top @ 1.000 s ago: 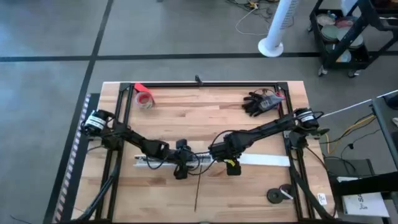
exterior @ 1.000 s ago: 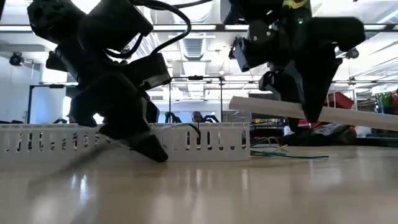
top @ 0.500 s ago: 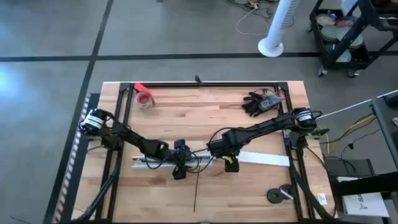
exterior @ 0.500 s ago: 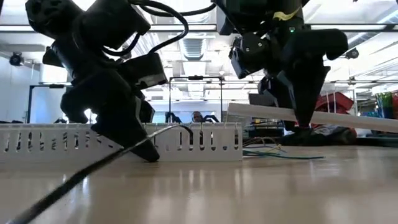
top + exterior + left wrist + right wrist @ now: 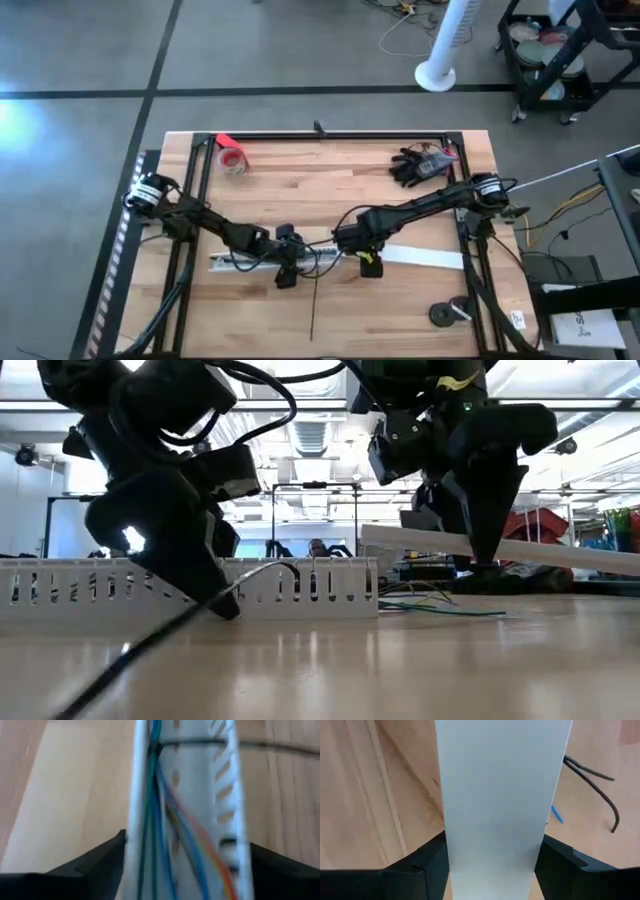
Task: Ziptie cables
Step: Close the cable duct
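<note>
A white slotted cable duct (image 5: 255, 262) lies along the table's near middle. The cables (image 5: 155, 820), blue, green and orange, run inside it and trail out of its right end (image 5: 440, 606). A thin black ziptie (image 5: 314, 305) crosses the duct (image 5: 200, 742) and runs toward the near edge. My left gripper (image 5: 285, 268) is shut on the duct. My right gripper (image 5: 365, 257) is shut on a long flat white strip (image 5: 425, 258), just right of the duct's end. My left gripper has the duct between its two fingers, one on each long side wall (image 5: 131, 852), near the duct's right end. The fingers slant down from above and lie across the duct. The duct stands on the table, open side up. My right gripper holds the white strip by its two long edges (image 5: 445, 845), a little in from its left end (image 5: 375, 532). The fingers point down and lie across the strip. That end is raised above the table, above the trailing cables.
A red tape roll (image 5: 232, 160) lies at the far left and a black glove-like heap (image 5: 418, 165) at the far right. Dark discs (image 5: 450, 313) sit at the near right corner. A black frame rail (image 5: 330, 136) borders the table.
My left gripper has moved toward the table's left edge, sliding the duct along the table with it. My right gripper has followed a little to the left with the raised strip. The ziptie's free end has swung toward the near left.
</note>
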`<action>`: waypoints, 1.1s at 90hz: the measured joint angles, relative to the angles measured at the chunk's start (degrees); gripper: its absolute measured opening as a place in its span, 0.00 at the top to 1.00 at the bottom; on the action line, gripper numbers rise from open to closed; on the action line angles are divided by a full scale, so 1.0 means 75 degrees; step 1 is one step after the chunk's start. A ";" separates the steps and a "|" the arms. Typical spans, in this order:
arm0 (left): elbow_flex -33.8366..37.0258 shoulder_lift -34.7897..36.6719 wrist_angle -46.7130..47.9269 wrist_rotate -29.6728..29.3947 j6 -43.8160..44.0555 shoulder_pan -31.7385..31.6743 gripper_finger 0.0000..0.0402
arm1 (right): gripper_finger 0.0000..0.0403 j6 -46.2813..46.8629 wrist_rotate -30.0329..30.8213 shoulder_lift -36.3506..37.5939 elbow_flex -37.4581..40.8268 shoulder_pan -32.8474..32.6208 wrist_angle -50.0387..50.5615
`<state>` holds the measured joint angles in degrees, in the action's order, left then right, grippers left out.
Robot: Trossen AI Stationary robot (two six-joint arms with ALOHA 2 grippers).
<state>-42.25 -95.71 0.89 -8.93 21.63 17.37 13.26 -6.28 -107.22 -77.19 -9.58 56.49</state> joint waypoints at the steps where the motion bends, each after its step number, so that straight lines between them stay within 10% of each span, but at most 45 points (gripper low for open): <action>1: 0.0011 0.0057 0.0095 0.0010 0.0014 0.0000 0.22 | 0.47 -0.0001 0.0006 0.0000 0.0000 0.0000 0.0000; 24: 0.0019 0.1233 0.0727 -0.0227 0.0259 0.0004 0.08 | 0.47 -0.0023 0.0037 0.0042 -0.0176 -0.0003 0.0000; 99: -0.0025 0.0549 -0.4783 -0.0540 -0.2097 0.0065 0.09 | 0.47 -0.0166 0.1000 0.0111 -0.1684 -0.0764 0.0012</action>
<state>-42.44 -91.59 -34.98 -12.98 5.91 17.85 12.01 1.22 -106.39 -89.82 -15.31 56.58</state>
